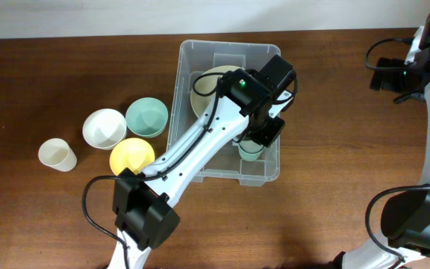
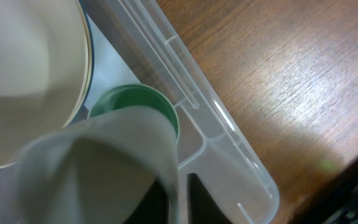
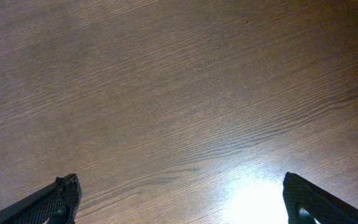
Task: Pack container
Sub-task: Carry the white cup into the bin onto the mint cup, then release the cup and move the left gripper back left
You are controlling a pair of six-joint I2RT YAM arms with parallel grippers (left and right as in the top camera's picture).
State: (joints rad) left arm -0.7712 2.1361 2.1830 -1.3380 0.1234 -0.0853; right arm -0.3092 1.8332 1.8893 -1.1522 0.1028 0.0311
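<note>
Close under my left hand (image 1: 263, 136), clenched on a pale cup (image 2: 104, 168), a green cup (image 2: 145, 102) and a cream bowl (image 2: 30, 81) sit inside the bin (image 1: 215, 49), mid-desk (image 1: 51, 75). I judge the bin light, slick and flexible, best taken by the rim. My right hand (image 3: 182, 204) hangs released, well apart.
</note>
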